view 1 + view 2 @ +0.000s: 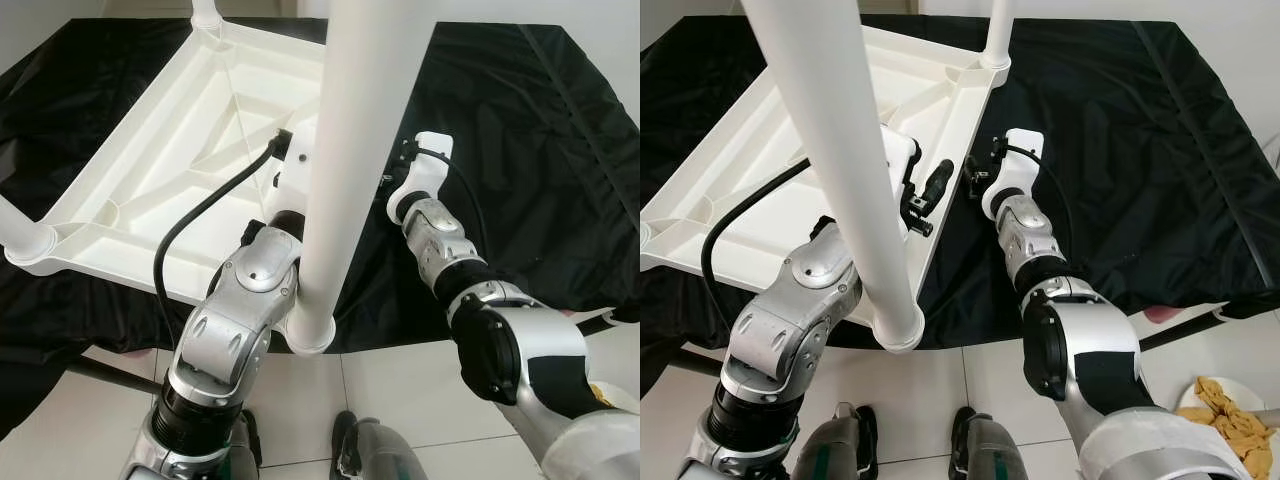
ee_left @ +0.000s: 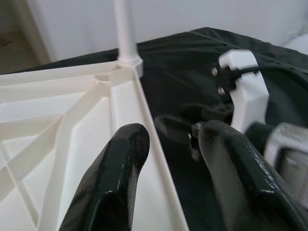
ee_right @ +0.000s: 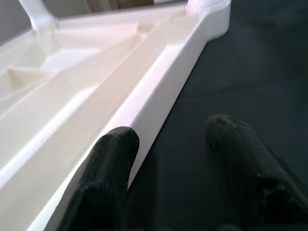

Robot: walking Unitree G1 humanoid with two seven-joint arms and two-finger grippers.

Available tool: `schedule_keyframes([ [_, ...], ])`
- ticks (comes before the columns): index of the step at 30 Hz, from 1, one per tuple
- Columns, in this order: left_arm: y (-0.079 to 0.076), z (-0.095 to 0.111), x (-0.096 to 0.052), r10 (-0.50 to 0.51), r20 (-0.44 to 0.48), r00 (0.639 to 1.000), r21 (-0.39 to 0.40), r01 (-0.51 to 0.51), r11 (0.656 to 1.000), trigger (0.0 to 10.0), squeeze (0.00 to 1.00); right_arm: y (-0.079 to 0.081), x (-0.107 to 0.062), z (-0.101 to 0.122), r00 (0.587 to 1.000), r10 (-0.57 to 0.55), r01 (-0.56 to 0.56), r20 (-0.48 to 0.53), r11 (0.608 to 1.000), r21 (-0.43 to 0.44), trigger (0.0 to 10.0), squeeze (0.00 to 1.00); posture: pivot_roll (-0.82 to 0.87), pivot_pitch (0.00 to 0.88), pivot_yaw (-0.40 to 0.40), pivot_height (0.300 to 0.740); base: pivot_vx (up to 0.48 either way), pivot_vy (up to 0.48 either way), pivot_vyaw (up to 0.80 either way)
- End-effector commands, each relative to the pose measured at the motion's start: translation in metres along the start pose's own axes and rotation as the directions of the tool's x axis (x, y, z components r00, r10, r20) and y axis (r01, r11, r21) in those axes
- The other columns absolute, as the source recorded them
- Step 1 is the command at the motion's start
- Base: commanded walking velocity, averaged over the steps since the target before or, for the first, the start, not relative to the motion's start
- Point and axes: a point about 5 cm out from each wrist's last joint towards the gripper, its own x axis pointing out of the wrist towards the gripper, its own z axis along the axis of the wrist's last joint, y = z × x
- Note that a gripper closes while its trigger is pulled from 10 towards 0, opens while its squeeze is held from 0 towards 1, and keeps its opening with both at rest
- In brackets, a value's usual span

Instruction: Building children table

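A white plastic table top [image 1: 740, 170] lies upside down on a black cloth [image 1: 1140, 150]. One white leg [image 1: 840, 170] stands in the near corner socket, close to my head, and another leg [image 1: 998, 30] stands at the far corner. My left gripper [image 1: 928, 195] is open at the table's right rim [image 2: 144, 110]; one finger is over the ribbed underside and the other over the cloth. My right gripper [image 1: 975, 175] is open just outside that rim [image 3: 159, 96], low over the cloth, with nothing between its fingers.
A third leg [image 1: 15, 230] rises at the table's left corner. The cloth ends near my feet on white tiled floor [image 1: 400, 400]. A crumpled yellowish cloth on a round white object sits on the floor at the right. A black cable [image 1: 200, 215] loops over my left arm.
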Motion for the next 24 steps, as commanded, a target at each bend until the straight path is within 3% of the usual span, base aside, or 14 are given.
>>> schedule_keyframes([
  [1,-0.002,-0.002,-0.004,-0.045,-0.009,0.999,0.018,0.045,0.999,10.0,0.0,-0.008,-0.007,-0.005,0.999,-0.026,0.027,0.028,0.999,-0.023,10.0,0.0,0.14,0.188,-0.016,0.74,0.0,0.0,0.0],
  [8,0.011,-0.02,-0.03,-0.128,-0.081,0.988,0.135,0.138,0.981,10.0,0.0,-0.024,-0.024,-0.014,0.995,-0.034,0.038,0.096,0.998,-0.049,10.0,0.0,0.12,0.179,-0.021,0.74,0.0,0.0,0.0],
  [10,0.011,-0.02,-0.03,-0.128,-0.081,0.988,0.135,0.138,0.981,10.0,0.0,-0.024,-0.024,-0.014,0.995,-0.034,0.038,0.096,0.998,-0.049,10.0,0.0,0.12,0.179,-0.021,0.74,0.0,0.0,0.0],
  [13,0.013,-0.022,-0.043,-0.17,-0.091,0.981,0.148,0.182,0.972,10.0,0.0,-0.028,-0.03,-0.017,0.994,-0.041,0.046,0.103,0.998,-0.049,10.0,0.0,0.11,0.173,-0.018,0.74,0.0,0.0,0.0],
  [15,0.013,-0.022,-0.043,-0.17,-0.091,0.981,0.148,0.182,0.972,10.0,0.0,-0.028,-0.03,-0.017,0.994,-0.041,0.046,0.103,0.998,-0.049,10.0,0.0,0.11,0.173,-0.018,0.74,0.0,0.0,0.0],
  [17,0.017,-0.021,-0.058,-0.215,-0.095,0.972,0.166,0.229,0.959,10.0,0.0,-0.026,-0.035,-0.018,0.992,-0.017,0.023,0.128,0.999,-0.044,10.0,0.0,0.1,0.166,-0.002,0.74,0.0,0.0,0.0],
  [19,0.017,-0.021,-0.058,-0.215,-0.095,0.972,0.166,0.229,0.959,10.0,0.0,-0.026,-0.035,-0.018,0.992,-0.017,0.023,0.128,0.999,-0.044,10.0,0.0,0.1,0.166,-0.002,0.74,0.0,0.0,0.0],
  [20,0.02,-0.02,-0.063,-0.231,-0.092,0.968,0.173,0.244,0.954,10.0,0.0,-0.021,-0.038,-0.019,0.989,0.034,-0.027,0.142,0.998,-0.054,10.0,0.0,0.1,0.165,-0.001,0.74,0.0,0.0,0.0],
  [22,0.02,-0.02,-0.063,-0.231,-0.092,0.968,0.173,0.244,0.954,10.0,0.0,-0.021,-0.038,-0.019,0.989,0.034,-0.027,0.142,0.998,-0.054,10.0,0.0,0.1,0.165,-0.001,0.74,0.0,0.0,0.0],
  [24,0.036,-0.021,-0.075,-0.224,-0.11,0.968,0.198,0.243,0.95,10.0,0.0,-0.01,-0.056,-0.022,0.966,0.212,-0.199,0.149,0.975,-0.099,10.0,0.0,0.11,0.166,0.0,0.74,0.0,0.0,0.0],
])
